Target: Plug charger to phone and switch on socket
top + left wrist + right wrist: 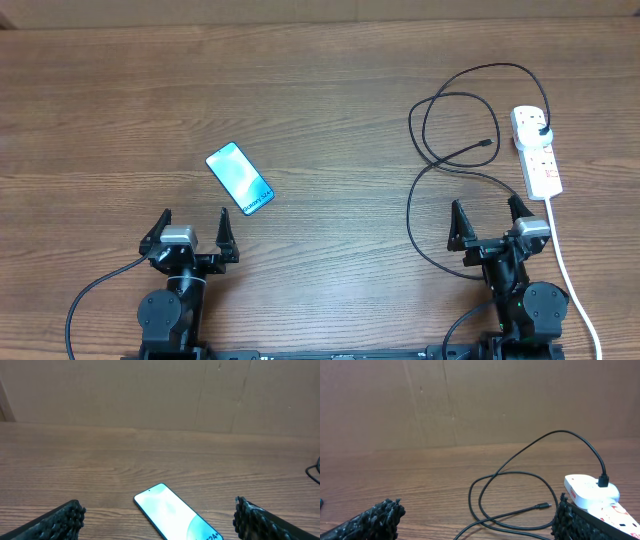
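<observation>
The phone [240, 179] lies flat on the table left of centre, its light-blue screen lit. It also shows in the left wrist view [172, 515], just ahead of and between my open fingers. The charger cable [428, 130] loops on the right side, its black plug in the top of the white socket strip [537, 152]. Its connector tip [488, 143] lies free on the table and also shows in the right wrist view [546, 506]. My left gripper [194, 224] is open and empty below the phone. My right gripper [489, 214] is open and empty below the cable loops.
The socket's thick white cord [572, 275] runs from the strip down past the right arm to the front edge. The strip [600, 497] sits close to my right gripper's right finger. A brown board wall stands behind the table.
</observation>
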Available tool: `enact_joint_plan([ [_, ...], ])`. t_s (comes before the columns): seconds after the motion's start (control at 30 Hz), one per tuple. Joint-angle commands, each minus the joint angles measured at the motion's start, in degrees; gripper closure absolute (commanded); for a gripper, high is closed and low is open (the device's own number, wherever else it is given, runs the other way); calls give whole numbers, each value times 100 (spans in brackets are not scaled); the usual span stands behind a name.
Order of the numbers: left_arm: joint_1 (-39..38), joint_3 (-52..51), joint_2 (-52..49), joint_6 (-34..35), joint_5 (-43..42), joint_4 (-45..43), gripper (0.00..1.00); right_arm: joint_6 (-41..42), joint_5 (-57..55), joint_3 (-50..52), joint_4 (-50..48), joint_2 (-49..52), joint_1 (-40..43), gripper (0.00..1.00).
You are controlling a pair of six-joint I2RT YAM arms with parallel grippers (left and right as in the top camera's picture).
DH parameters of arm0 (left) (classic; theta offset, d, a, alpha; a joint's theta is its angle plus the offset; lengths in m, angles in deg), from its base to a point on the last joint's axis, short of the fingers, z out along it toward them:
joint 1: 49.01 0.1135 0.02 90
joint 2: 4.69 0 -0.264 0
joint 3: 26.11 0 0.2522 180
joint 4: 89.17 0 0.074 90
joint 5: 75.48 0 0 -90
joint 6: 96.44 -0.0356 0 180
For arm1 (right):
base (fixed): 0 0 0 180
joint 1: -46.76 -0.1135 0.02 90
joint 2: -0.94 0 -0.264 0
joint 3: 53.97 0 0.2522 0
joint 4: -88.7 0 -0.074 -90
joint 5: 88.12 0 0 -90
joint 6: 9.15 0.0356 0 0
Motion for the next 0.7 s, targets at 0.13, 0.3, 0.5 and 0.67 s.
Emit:
enact_joint_plan([
  [0.13, 68, -26, 61, -127, 17, 13, 0, -22, -50, 61, -22, -68, -7, 0],
  [0.3, 68, -26, 59, -127, 15, 28, 0, -22, -50, 61, -22, -68, -7, 0],
  [0.5, 68, -26, 59, -127, -7, 26, 0, -22, -50, 61, -22, -68, -7, 0],
  [0.67, 68, -26, 59, -125, -22, 26, 0, -22, -50, 61, -22, -68, -7, 0],
])
